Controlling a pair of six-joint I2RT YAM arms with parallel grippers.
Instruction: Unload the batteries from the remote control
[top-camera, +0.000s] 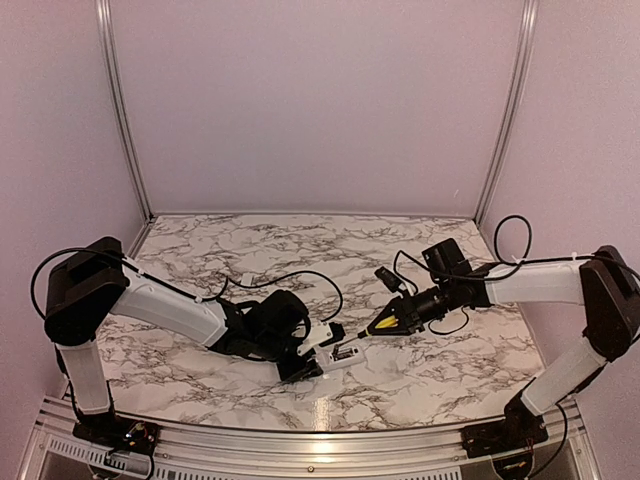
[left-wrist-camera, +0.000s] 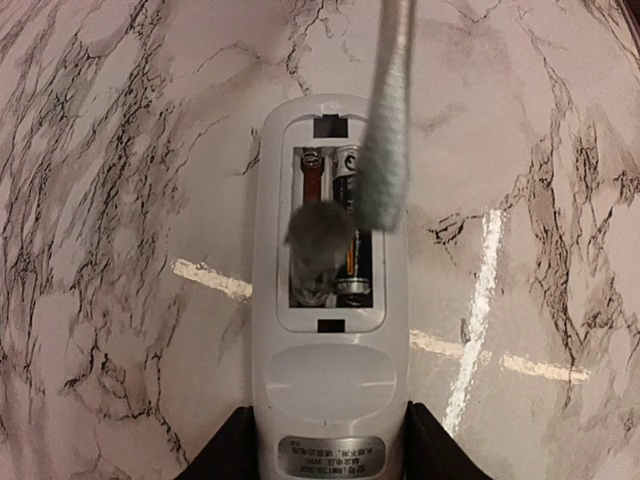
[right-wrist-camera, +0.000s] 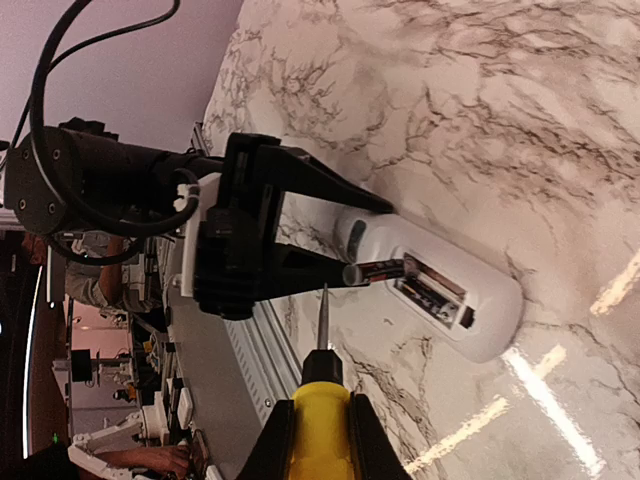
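**While one battery is tipped up, remote control (left-wrist-camera: 325, 375) is clamped by left gripper (left-wrist-camera: 330, 455)**

Since its label end is pinched between the two black fingers (left-wrist-camera: 232, 452), the remote control is kept level and low on the marble table (top-camera: 250, 250), with its compartment face up and uncovered. Two batteries are seen in the recess. The flat battery (left-wrist-camera: 352, 268) is laid along one side of the recess. The tipped battery (right-wrist-camera: 378, 270) is tilted beside it, one end raised clear of the remote control's face and leaned toward the left gripper. A yellow-handled screwdriver (right-wrist-camera: 320, 400) is clamped in the right gripper (right-wrist-camera: 320, 445), and its shaft is stretched over the remote control's far end. Whether the tip touches the tipped battery cannot be told.
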